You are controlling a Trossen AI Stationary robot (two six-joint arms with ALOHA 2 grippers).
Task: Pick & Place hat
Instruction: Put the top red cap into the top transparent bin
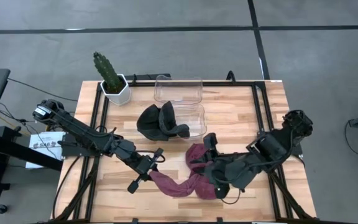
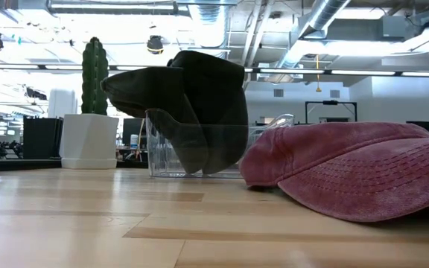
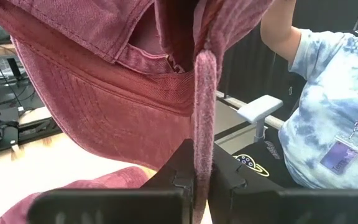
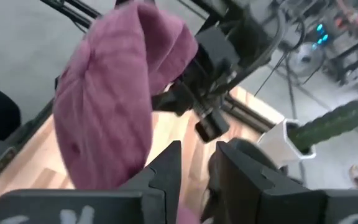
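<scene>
A maroon hat (image 1: 188, 180) lies at the table's near middle; in the low view the maroon hat (image 2: 356, 171) rests its underside on the wood. My left gripper (image 1: 149, 165) is shut on another maroon hat, held in the air above it. My right gripper (image 1: 209, 146) hovers over the hat's right part, open, with nothing between its fingers (image 4: 166, 168). A black hat (image 1: 160, 121) sits draped on the rim of a clear bin (image 1: 191, 118); in the low view the black hat (image 2: 185, 97) droops over that bin's wall. My left gripper pinches a narrow maroon edge of the held hat (image 3: 204, 124) between its two shut fingers, seen edge-on. The fingers come nearly level from the table's left. The cap's body spreads out beyond the fingers (image 3: 104, 106), and its lower part hangs in the air.
A second clear bin (image 1: 179, 88) stands at the far middle. A cactus in a white pot (image 1: 113, 82) stands at the far left. Black frame rails (image 1: 257, 106) run along the table's sides. A person in a tie-dye shirt (image 3: 328, 106) sits beyond the table.
</scene>
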